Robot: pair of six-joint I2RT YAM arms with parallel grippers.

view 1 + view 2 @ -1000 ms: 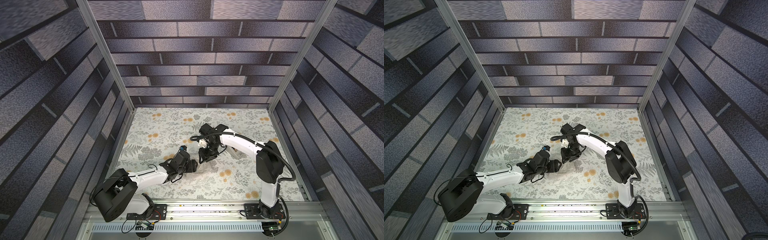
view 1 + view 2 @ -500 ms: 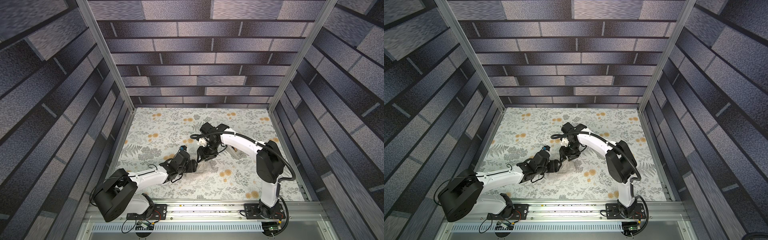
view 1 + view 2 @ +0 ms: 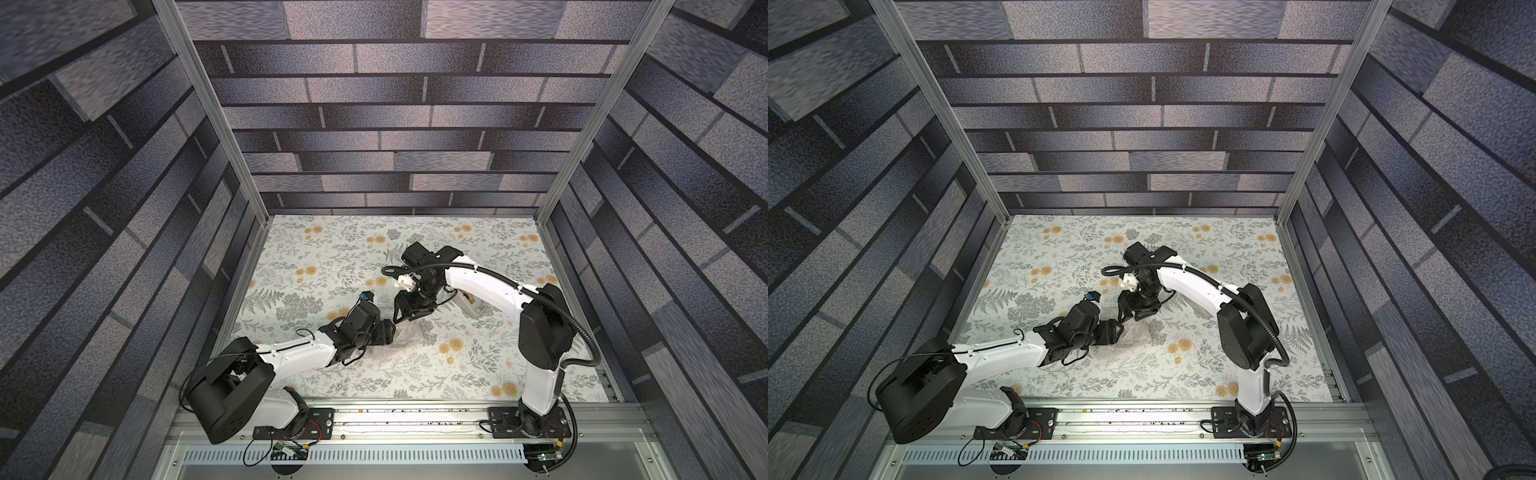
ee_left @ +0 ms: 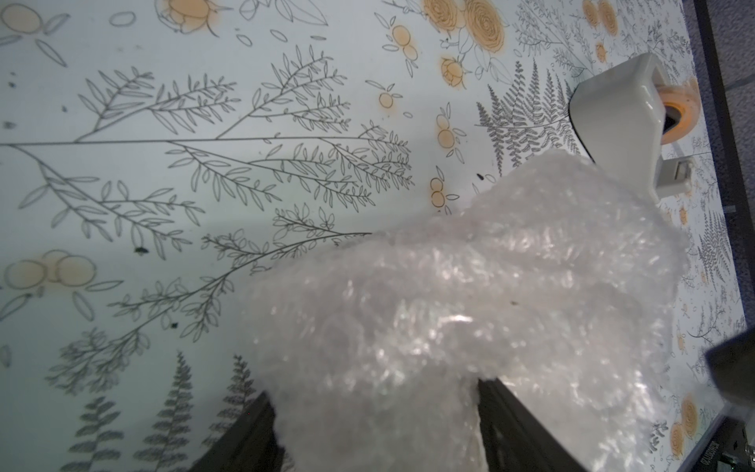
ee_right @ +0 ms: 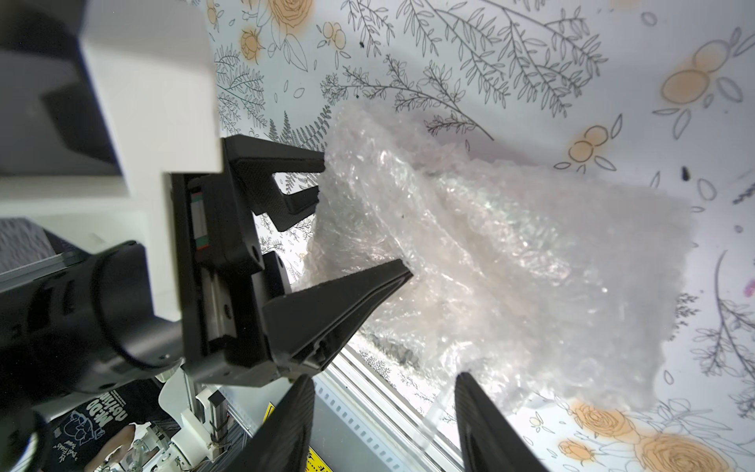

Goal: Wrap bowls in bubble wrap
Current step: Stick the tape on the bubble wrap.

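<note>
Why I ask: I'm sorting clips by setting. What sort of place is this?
Probably a robot test cell: printed brick-pattern walls on aluminium frame posts, left arm and right arm bolted to a metal rail beside a floral tablecloth.

We see the bubble wrap (image 4: 470,306) whitish, translucent and glinting, the tabletop (image 4: 228,102) pale with grey ferns, leafy sprigs and orange blossoms, and the tape dispenser (image 4: 613,122) light grey with an orange roll (image 4: 680,118).

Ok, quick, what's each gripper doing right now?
Left gripper: part open around the bubble wrap.
Right gripper: open, holding nothing.
</note>
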